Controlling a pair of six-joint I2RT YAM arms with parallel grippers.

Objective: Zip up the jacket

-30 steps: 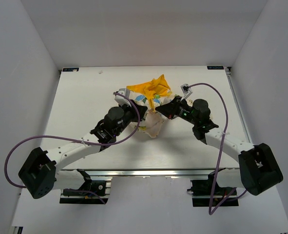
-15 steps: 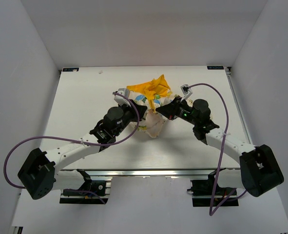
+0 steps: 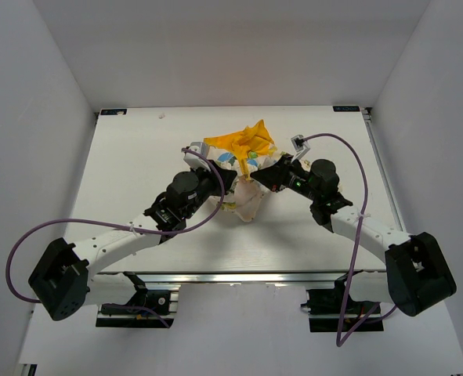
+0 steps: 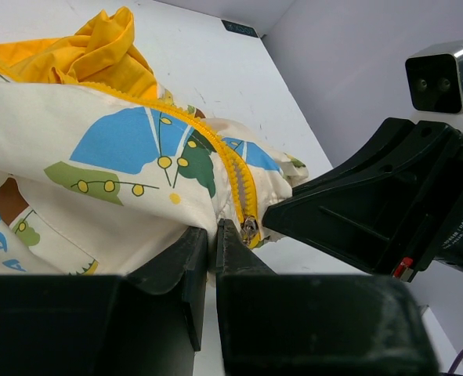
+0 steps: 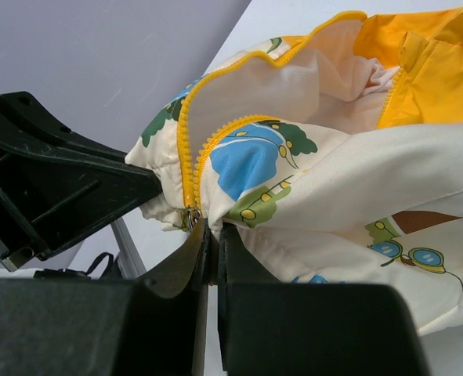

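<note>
The jacket [image 3: 241, 150] lies bunched at the table's middle, cream with cartoon prints, its yellow hood toward the back. My left gripper [image 3: 233, 182] and right gripper [image 3: 256, 178] meet at its near hem, facing each other. In the left wrist view the left gripper [image 4: 213, 233] is shut on the jacket [image 4: 98, 149] hem just left of the metal zipper slider [image 4: 250, 229]. In the right wrist view the right gripper [image 5: 214, 229] is shut on the jacket [image 5: 372, 180] hem right beside the slider [image 5: 190, 218]. Above the slider the yellow zipper [image 5: 186, 149] rows part.
The white table [image 3: 137, 157] stands between white walls on three sides. Purple cables [image 3: 349, 157] loop from both arms. The right arm's black body [image 4: 356, 204] fills the right of the left wrist view; the left arm's body [image 5: 51, 188] sits close in the right wrist view.
</note>
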